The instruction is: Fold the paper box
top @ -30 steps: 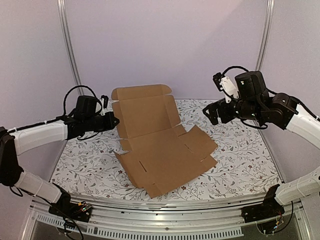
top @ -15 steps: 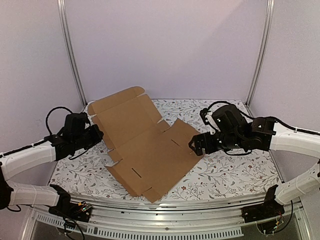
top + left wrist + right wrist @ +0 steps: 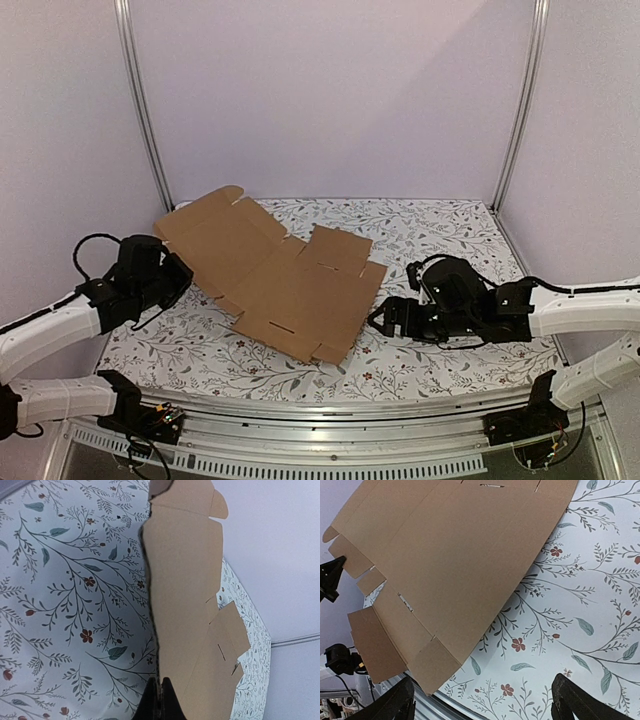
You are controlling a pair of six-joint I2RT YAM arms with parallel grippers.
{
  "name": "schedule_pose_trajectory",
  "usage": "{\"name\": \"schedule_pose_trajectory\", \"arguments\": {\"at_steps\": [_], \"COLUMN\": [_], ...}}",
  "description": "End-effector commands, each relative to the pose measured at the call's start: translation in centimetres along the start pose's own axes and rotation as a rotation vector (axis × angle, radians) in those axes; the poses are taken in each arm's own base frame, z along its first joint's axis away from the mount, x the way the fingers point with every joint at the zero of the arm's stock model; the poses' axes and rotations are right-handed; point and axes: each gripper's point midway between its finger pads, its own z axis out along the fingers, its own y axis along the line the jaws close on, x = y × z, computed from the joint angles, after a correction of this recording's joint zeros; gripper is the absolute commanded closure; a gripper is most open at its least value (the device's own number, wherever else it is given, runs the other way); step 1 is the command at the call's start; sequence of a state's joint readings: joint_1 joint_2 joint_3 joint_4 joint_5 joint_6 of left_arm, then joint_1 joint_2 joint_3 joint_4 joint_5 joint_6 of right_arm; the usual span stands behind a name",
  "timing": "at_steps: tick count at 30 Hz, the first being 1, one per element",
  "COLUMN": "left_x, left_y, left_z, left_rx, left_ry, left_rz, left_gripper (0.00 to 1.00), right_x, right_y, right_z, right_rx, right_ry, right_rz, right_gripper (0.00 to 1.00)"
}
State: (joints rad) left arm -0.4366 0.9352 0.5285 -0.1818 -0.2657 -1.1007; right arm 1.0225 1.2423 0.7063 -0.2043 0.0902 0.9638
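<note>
The paper box [image 3: 275, 280] is an unfolded brown cardboard sheet lying almost flat on the left middle of the table. Its far-left panel is raised a little. My left gripper [image 3: 186, 273] is shut on the sheet's left edge. In the left wrist view the closed fingertips [image 3: 160, 700] pinch that edge, and the box [image 3: 185, 605] stretches away from them. My right gripper [image 3: 378, 318] is open and empty, low over the table just right of the box's right edge. In the right wrist view the box [image 3: 450, 555] fills the upper left, and the gripper [image 3: 487, 705] touches nothing.
The floral tablecloth [image 3: 460, 250] covers the table. Metal frame posts [image 3: 140, 110] stand at the back corners, with plain walls behind. An aluminium rail [image 3: 330, 410] runs along the near edge, and it also shows in the right wrist view [image 3: 385, 692].
The box has come down from a tilted, raised pose to lie flatter and further left. My left arm drew back left and down with it. My right gripper dropped toward the table by the box's right edge.
</note>
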Motion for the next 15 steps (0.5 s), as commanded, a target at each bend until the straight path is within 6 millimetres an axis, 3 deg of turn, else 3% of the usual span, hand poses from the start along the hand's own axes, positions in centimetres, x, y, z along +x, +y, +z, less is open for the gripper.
{"name": "schedule_pose_trajectory", "arguments": {"at_steps": [1, 15], "left_x": [0.6, 2.7], "left_y": [0.7, 2.0], "left_z": [-0.4, -0.7], "left_rx": [0.007, 0.011], "left_ry": [0.011, 0.048], "left_rz": [-0.079, -0.1], "left_gripper": [1.0, 1.0], "right_x": [0.3, 0.3], "right_y": [2.5, 3.5], "right_z": [1.4, 5.1], "right_rx": [-0.134, -0.223], "right_ry": [0.0, -0.039], "right_rz": [0.146, 0.336], "right_gripper": [0.08, 0.15]}}
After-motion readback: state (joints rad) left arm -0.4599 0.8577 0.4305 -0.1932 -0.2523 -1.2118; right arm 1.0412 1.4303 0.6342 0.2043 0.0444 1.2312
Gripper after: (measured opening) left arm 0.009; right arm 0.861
